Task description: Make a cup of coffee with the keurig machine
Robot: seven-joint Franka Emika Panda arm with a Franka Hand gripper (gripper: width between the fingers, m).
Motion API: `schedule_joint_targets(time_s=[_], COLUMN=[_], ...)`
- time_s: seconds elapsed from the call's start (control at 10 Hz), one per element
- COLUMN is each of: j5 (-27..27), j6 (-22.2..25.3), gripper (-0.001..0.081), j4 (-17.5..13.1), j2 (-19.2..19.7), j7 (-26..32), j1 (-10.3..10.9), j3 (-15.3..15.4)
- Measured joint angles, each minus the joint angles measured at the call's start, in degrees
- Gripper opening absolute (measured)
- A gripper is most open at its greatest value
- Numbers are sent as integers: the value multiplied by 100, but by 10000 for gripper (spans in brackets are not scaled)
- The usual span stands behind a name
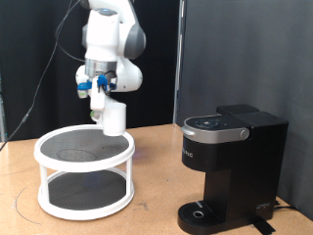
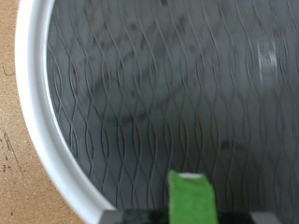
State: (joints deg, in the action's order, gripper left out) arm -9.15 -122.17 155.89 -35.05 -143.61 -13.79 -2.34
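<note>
The white cup [image 1: 114, 118] hangs in the air just above the top shelf of a white two-tier round rack [image 1: 84, 147] at the exterior view's left. My gripper [image 1: 104, 103] is shut on the cup's handle and holds it upright. The black keurig machine [image 1: 230, 162] stands at the exterior view's right with its lid closed and its round drip base [image 1: 201, 211] bare. The wrist view shows the rack's dark mesh shelf [image 2: 168, 84], its white rim [image 2: 42, 140] and one green finger pad [image 2: 190, 198]; the cup does not show there.
The rack and machine stand on a wooden table [image 1: 156, 211]. A stretch of bare table lies between them. A black curtain hangs behind. Cables run down beside the arm at the exterior view's left.
</note>
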Motion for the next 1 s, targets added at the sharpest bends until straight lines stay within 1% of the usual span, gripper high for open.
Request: schedule_joint_targets(time_s=[0.1,0.2,0.3,0.4,0.5,0.6,0.7,0.8,1.0], j5=[167,328,548,742,832,871,992,1129,1322], j6=[119,288,428,460,460,454,451,454,453], gripper=[7,7,7,7,7,7,7,7,7], j4=[-44,-91,-143,-179,-190,-185,-184,-184,-185], j2=[2,15,38,66,89,87,87,90,109], j7=[-667,-1062,-1195,-1240,-1247,-740,-784,-923,-1014], j1=[16,0,-56,-155,-352,-370,-404,-455,-632], j3=[266,548,822,1100,1345,1324,1326,1400,1665])
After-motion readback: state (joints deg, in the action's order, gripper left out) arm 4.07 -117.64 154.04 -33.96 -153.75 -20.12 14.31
